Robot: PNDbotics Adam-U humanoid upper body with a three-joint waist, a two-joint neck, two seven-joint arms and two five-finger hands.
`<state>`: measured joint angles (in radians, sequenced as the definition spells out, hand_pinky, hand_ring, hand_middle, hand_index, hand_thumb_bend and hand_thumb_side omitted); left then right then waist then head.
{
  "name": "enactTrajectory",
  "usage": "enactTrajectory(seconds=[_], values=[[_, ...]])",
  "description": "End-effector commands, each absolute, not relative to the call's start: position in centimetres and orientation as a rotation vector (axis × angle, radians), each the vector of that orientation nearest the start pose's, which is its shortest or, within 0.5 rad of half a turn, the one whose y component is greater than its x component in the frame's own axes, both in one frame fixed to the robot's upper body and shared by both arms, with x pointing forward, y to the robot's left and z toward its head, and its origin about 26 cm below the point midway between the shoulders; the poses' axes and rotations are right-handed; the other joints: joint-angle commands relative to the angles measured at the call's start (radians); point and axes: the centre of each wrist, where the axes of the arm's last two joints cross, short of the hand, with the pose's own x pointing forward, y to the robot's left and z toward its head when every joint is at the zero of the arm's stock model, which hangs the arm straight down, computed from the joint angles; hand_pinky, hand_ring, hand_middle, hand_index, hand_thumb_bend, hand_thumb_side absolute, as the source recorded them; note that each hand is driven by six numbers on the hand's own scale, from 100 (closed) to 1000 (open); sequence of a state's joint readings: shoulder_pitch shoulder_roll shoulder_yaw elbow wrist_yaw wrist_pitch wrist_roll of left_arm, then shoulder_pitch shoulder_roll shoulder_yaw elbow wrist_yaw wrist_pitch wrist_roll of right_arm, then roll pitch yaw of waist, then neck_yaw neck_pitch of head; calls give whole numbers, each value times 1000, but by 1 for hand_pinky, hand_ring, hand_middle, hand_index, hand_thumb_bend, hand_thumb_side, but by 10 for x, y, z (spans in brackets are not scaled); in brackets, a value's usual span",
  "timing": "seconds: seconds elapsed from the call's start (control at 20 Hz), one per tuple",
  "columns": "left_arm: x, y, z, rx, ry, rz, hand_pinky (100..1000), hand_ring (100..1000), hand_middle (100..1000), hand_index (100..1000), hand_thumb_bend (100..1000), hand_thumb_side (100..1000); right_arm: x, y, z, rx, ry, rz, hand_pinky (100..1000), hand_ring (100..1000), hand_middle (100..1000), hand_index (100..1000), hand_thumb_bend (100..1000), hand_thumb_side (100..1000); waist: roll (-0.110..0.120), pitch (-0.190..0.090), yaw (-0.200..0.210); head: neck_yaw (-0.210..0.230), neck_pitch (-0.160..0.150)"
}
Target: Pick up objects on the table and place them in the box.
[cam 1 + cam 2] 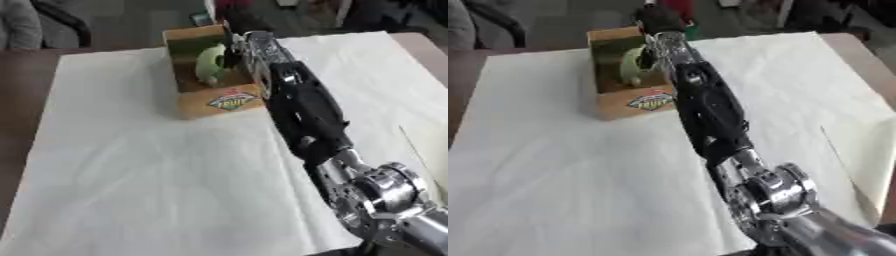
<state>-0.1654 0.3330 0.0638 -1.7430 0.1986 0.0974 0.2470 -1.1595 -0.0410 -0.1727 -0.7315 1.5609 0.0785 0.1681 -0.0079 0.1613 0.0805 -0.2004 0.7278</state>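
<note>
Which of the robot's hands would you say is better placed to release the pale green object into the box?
Right: its hand is already over the box beside the pale green object; the left hand is out of view.

One cardboard box [210, 102], one pale green object [210, 64] and one white cloth [157, 180].

One printed mark in view: a coloured label [231, 100] on the near outer face of the cardboard box [194, 36]. Diamond shape, red band along the top, green and yellow below, white outline. Large lettering across its middle appears to read "FRUIT", though the letters are blurred and this reading is not certain. Smaller print on the red band cannot be read. The label sits tilted, matching the box's angle on the bench. No other text, number or sign legible on the box's other faces or on the white sheet.
</note>
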Motion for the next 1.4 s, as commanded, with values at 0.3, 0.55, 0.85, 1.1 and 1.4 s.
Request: enactTrajectory(seconds=[0.3, 0.55, 0.85, 1.1, 1.4], values=[[311, 312, 118, 258, -1858, 88, 750, 678, 609, 633, 200, 440, 505, -133, 213, -1188, -1342, 1320, 725, 747, 755, 860, 460, 128, 5, -11, -1, 1, -6], [310, 312, 117, 261, -1854, 90, 750, 678, 609, 633, 201, 439, 504, -140, 222, -1221, -1424, 1293, 716, 728, 726, 840, 445, 113, 5, -15, -10, 4, -5], [309, 314, 116, 270, -1851, 93, 750, 678, 609, 630, 201, 438, 502, -168, 237, -1258, -1636, 1155, 684, 677, 667, 783, 419, 100, 5, -20, -30, 12, 1], [308, 316, 116, 281, -1851, 96, 751, 677, 609, 630, 201, 438, 497, -207, 250, -1213, -1817, 980, 667, 648, 623, 733, 385, 100, 1, -24, -45, 19, 6], [307, 318, 115, 292, -1851, 99, 751, 677, 609, 627, 202, 438, 486, -250, 252, -1111, -1943, 859, 656, 622, 563, 672, 295, 100, -4, -29, -61, 28, 8]])
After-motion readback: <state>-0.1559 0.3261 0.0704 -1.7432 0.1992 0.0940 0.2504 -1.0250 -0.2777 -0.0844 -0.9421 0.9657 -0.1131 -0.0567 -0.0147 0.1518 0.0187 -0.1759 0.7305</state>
